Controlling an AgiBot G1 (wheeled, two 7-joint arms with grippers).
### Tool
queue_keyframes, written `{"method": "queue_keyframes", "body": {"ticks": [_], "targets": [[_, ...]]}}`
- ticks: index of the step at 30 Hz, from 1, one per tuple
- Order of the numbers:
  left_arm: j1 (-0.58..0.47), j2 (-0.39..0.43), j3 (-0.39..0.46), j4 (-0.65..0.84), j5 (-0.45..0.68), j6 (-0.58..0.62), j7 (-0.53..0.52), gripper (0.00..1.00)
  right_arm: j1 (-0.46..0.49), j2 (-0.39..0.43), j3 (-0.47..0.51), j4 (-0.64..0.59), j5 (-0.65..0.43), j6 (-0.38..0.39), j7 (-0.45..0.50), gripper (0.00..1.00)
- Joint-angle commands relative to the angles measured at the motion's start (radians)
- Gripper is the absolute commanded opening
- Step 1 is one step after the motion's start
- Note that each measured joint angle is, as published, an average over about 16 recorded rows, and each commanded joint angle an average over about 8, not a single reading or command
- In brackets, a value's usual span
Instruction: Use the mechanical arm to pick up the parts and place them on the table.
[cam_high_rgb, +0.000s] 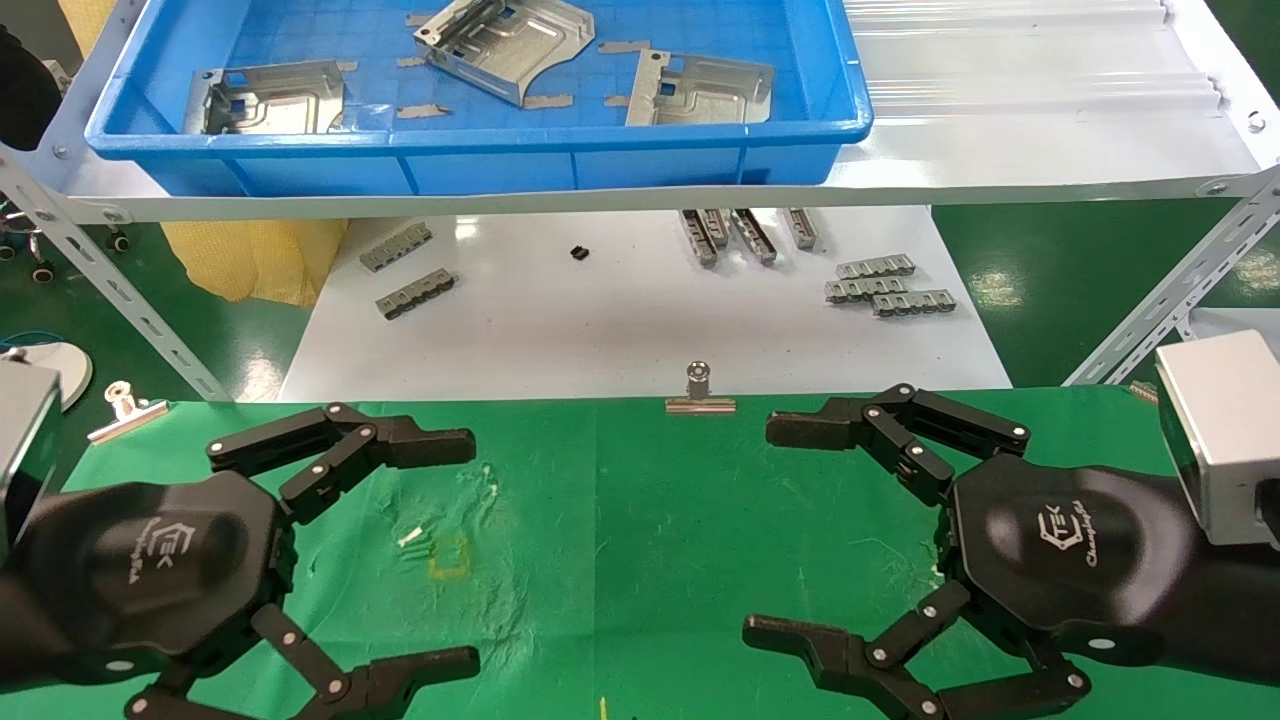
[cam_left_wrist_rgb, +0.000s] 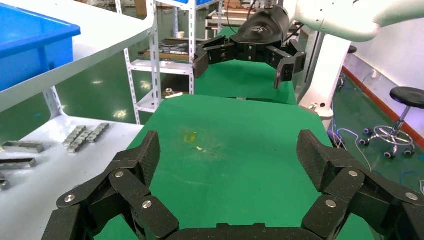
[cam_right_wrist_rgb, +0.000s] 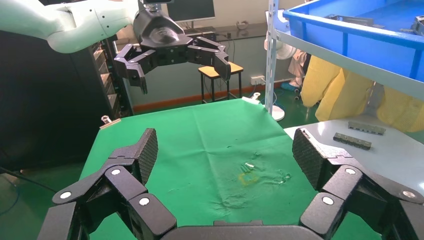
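Three shiny silver stamped parts lie in the blue bin (cam_high_rgb: 640, 150) on the upper shelf: one at the left (cam_high_rgb: 265, 98), one tilted in the middle (cam_high_rgb: 505, 45), one at the right (cam_high_rgb: 700, 90). My left gripper (cam_high_rgb: 455, 550) is open and empty above the green table (cam_high_rgb: 620, 520), on its left side. My right gripper (cam_high_rgb: 775, 530) is open and empty on the right side, facing the left one. Each wrist view shows its own open fingers over bare green cloth and the other gripper farther off, the right one (cam_left_wrist_rgb: 242, 65) and the left one (cam_right_wrist_rgb: 182, 67).
Below the bin shelf a white board (cam_high_rgb: 620, 320) carries small grey toothed strips at the left (cam_high_rgb: 405, 270) and right (cam_high_rgb: 880, 285). Binder clips sit on the table's far edge, in the middle (cam_high_rgb: 700, 392) and at the left (cam_high_rgb: 125, 408). A yellow mark (cam_high_rgb: 450, 555) is on the cloth.
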Motion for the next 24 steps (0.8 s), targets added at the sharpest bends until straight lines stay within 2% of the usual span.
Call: {"method": "queue_keyframes", "body": {"ticks": [1, 24], "targets": [[0.0, 0.0, 0.0, 0.0, 0.0, 0.0, 0.0, 1.0, 0.0, 0.0, 0.0, 0.0, 0.0, 0.0, 0.0, 0.0], [0.0, 0.0, 0.0, 0.0, 0.0, 0.0, 0.0, 1.0, 0.0, 0.0, 0.0, 0.0, 0.0, 0.0, 0.0, 0.0]]}}
